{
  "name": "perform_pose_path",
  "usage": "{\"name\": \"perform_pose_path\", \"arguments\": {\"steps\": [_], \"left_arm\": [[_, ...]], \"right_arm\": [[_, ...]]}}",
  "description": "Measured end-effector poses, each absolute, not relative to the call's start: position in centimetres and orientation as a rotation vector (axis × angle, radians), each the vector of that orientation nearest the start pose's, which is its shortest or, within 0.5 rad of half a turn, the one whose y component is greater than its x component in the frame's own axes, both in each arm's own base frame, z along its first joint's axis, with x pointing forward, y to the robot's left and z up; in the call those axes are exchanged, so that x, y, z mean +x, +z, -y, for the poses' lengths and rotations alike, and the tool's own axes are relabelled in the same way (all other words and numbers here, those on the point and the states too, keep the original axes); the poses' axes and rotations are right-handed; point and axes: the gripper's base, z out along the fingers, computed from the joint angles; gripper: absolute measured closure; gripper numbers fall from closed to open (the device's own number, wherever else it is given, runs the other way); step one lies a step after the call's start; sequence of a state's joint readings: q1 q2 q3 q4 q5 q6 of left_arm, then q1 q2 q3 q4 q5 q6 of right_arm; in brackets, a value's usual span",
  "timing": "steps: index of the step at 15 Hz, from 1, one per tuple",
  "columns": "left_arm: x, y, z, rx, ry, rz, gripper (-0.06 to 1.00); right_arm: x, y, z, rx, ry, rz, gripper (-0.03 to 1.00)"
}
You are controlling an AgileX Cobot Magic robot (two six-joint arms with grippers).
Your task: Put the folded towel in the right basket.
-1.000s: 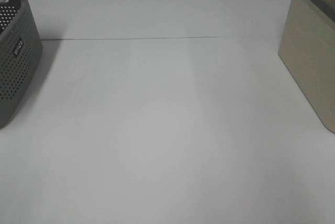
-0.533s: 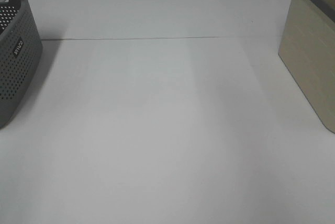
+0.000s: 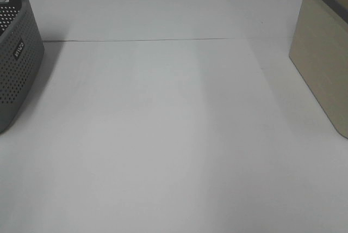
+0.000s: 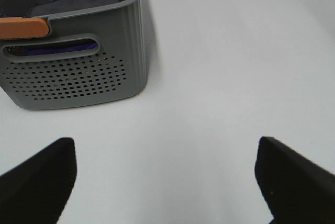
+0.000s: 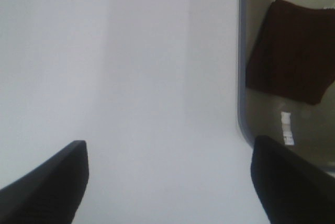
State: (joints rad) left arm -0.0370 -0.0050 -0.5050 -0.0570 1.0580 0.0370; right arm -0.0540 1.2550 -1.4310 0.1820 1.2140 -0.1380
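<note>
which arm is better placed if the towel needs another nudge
Right. Its open hand hangs beside the right basket, where the folded towel already lies. The left hand faces the perforated grey basket.

Folded towel (image 5: 293, 51) inside right basket (image 5: 242, 77).

The dark brown, flat folded towel (image 5: 293, 51) lies on the floor of the beige solid-walled basket with a dark grey rim (image 5: 241, 77), a small white tag (image 5: 286, 127) beside it. The right gripper (image 5: 167, 182) hangs spread wide over the white table (image 5: 131, 67).
</note>
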Motion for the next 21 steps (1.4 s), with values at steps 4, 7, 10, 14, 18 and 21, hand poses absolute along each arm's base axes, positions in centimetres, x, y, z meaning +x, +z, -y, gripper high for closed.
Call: {"name": "perform_pose_path", "arguments": {"steps": [4,7,10,14,18,21], "left_arm": [[-0.6,27.9,0.4,0.078,-0.068,-2.029,0.07],[-0.6,27.9,0.4,0.078,-0.068,-2.029,0.07],[-0.6,27.9,0.4,0.078,-0.068,-2.029,0.07],[-0.6,27.9,0.4,0.078,-0.068,-2.029,0.07],[-0.6,27.9,0.4,0.078,-0.068,-2.029,0.07],[-0.6,27.9,0.4,0.078,-0.068,-2.029,0.07]], "right_arm": [[17.2,40.5,-0.3,-0.094,0.115,-2.478,0.17],[11.6,39.1,-0.6,-0.085,0.097,-2.416,0.17],[6.4,36.6,-0.7,-0.053,0.086,-2.331,0.17],[2.6,32.3,-0.1,0.058,0.008,-2.25,0.17],[-1.1,28.4,0.3,0.113,-0.056,-2.11,0.17],[-1.4,28.2,0.3,0.11,-0.058,-2.078,0.17]]}}
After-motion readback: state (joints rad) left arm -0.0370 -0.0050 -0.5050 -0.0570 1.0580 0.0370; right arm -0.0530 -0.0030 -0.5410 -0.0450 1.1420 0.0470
